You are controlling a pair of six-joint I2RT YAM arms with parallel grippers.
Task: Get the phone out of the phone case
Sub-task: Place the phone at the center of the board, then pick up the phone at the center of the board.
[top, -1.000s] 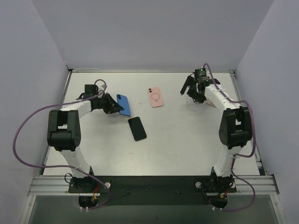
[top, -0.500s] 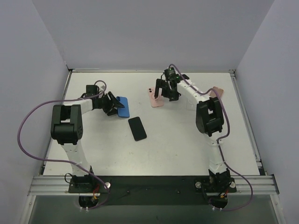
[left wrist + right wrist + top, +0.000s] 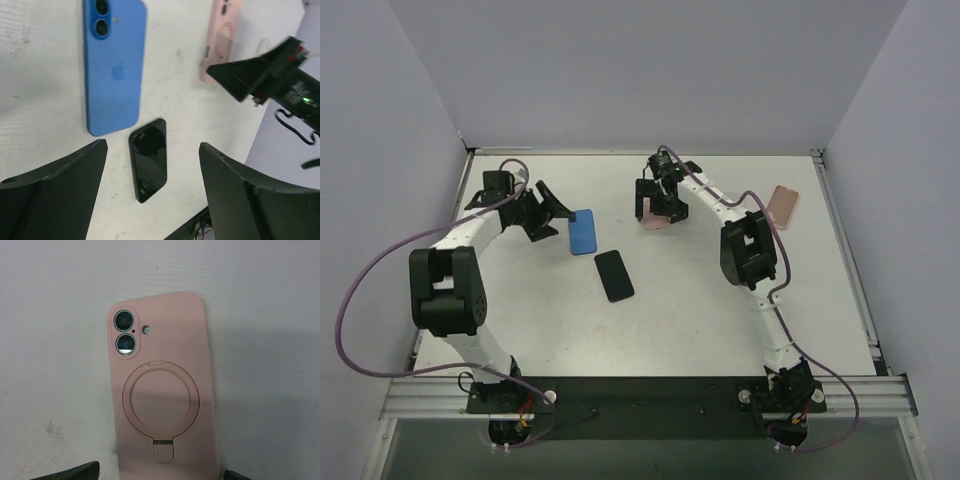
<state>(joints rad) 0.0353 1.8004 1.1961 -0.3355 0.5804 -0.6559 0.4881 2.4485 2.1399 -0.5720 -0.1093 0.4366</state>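
Right wrist view showed the pink phone case (image 3: pixel 162 390), phone (image 3: pixel 124 321) inside, flat on the counter (image 3: pixel 50 290) just under the wide-spread right pincer (image 3: pixel 655 205). The left pincer (image 3: pixel 152 147) was spread too. The case looked soft and bendy; a corner seemed best to peel.

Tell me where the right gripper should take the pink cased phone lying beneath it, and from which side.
Probably across its two long edges near mid-length, coming straight down. The pink cased phone lies flat, back up, on the table, and its ring stand is folded flush, so it offers no handle. The right gripper hangs open above it, and the narrow width should fit between the fingers.
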